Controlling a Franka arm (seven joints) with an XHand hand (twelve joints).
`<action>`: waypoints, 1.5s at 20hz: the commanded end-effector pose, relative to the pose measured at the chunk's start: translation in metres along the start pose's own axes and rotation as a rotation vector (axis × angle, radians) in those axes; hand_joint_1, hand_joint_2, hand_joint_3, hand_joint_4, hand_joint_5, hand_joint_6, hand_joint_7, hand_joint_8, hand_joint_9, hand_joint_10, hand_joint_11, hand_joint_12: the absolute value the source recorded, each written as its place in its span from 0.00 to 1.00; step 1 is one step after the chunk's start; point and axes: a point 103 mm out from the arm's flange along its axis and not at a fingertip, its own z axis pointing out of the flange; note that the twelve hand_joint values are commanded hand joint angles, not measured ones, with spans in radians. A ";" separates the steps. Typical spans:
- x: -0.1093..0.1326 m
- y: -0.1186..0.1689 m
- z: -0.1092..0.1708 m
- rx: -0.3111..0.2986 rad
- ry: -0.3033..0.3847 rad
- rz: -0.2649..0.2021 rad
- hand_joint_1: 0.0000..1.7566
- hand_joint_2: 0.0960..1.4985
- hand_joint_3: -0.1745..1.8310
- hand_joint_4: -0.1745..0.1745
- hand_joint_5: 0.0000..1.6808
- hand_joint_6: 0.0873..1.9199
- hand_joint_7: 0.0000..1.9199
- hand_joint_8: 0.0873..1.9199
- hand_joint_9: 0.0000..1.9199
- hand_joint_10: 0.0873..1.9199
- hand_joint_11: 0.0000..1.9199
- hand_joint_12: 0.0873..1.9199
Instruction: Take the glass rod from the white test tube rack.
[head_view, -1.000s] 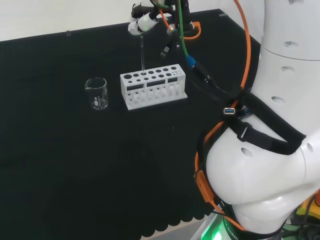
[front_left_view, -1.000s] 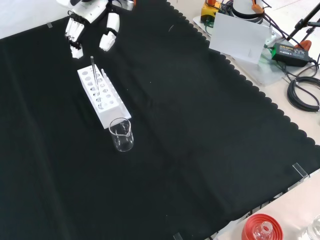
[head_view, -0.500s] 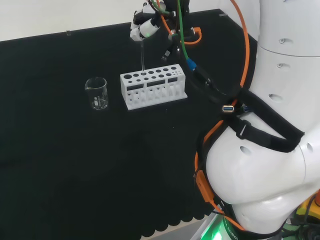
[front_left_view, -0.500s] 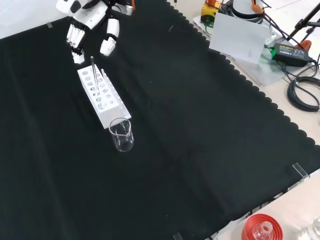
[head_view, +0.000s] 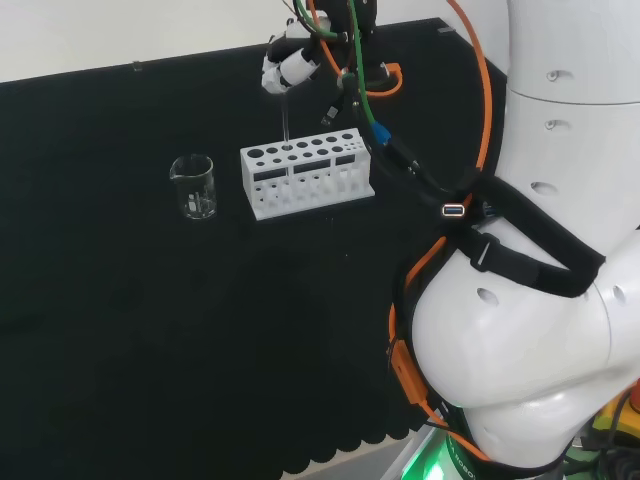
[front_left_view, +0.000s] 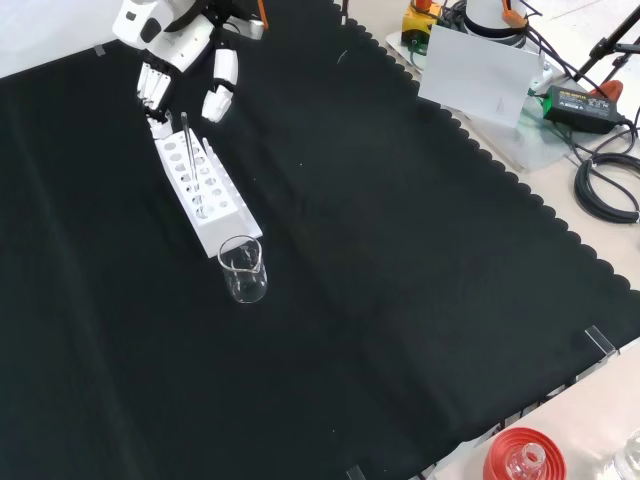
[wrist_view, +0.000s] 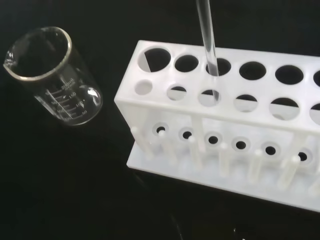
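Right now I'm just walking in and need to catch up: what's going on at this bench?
The arm's hand is at the top of a glass rod that stands upright in a hole of the white rack. Its fingers are spread on either side of the rod's tip and not closed on it, so the rod is not yet lifted. A beaker that looks empty stands on the cloth just off one end of the rack.

Head view behind the arm, front view opposite, wrist view close above the shared rack (wrist_view: 220, 125).
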 end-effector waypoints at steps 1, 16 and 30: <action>-0.003 0.001 0.004 0.018 -0.010 0.007 0.22 0.67 0.27 0.27 0.18 0.37 0.13 0.45 0.28 0.44 0.25 0.69; 0.004 0.007 0.005 0.023 -0.107 -0.008 0.28 0.67 0.27 0.30 0.22 0.45 0.14 0.45 0.32 0.43 0.27 0.69; -0.008 0.007 0.004 0.031 -0.142 0.004 0.30 0.67 0.27 0.30 0.24 0.48 0.15 0.44 0.35 0.42 0.28 0.69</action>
